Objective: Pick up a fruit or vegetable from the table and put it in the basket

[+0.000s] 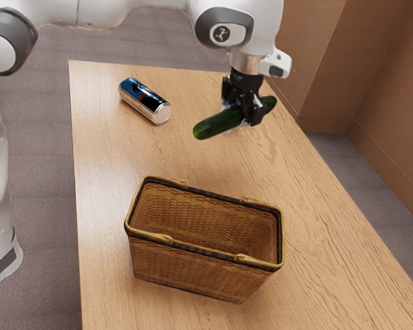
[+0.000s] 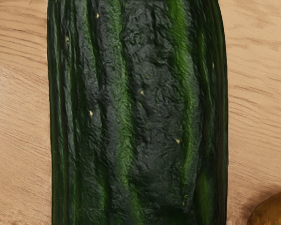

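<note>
Jaws are clamping the cucumber; good placement is requiring lengthwise alignment above the basket, toward the exterior view's six o'clock.

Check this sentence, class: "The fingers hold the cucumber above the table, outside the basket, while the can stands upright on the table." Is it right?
Not quite: the can lies on its side on the table, as the exterior view shows. The rest is right: the fingers hold the cucumber above the table, outside the basket.
</note>
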